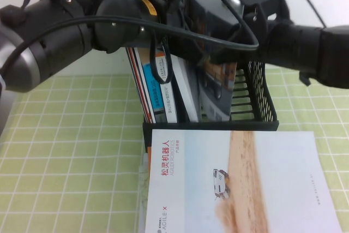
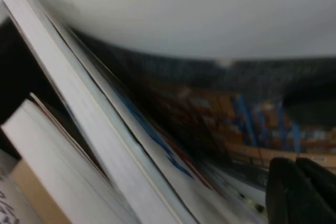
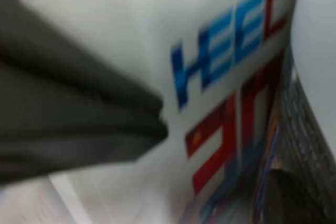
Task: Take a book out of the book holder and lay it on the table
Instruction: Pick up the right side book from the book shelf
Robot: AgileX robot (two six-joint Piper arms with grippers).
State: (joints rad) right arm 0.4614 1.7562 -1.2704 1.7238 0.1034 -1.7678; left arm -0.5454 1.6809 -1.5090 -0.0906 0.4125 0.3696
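Pale-green checked cloth covers the table [image 1: 65, 151], and nearest to us on it lies a brochure with a pale sky and a sandy track [image 1: 240, 184], flat, its far edge just at the foot of the book holder [image 1: 256, 96]. Beyond it we see that black perforated rack standing upright, with thick books showing orange and blue spines [image 1: 158, 88] leaning in its left compartments and the book [image 1: 215, 88], the thin grey-covered one, upright in a slot to their right (its top is hidden behind the arms). Above the rack our two arms meet: the left claw [image 1: 182, 12] reaches in from the left over the book tops, and we cannot tell how its fingers stand; its wrist view shows only blurred page edges and a dark orange-and-blue cover. The right claw [image 1: 226, 53] comes in from the right at the book's upper part, pressed together; whether it pinches the cover we cannot tell.
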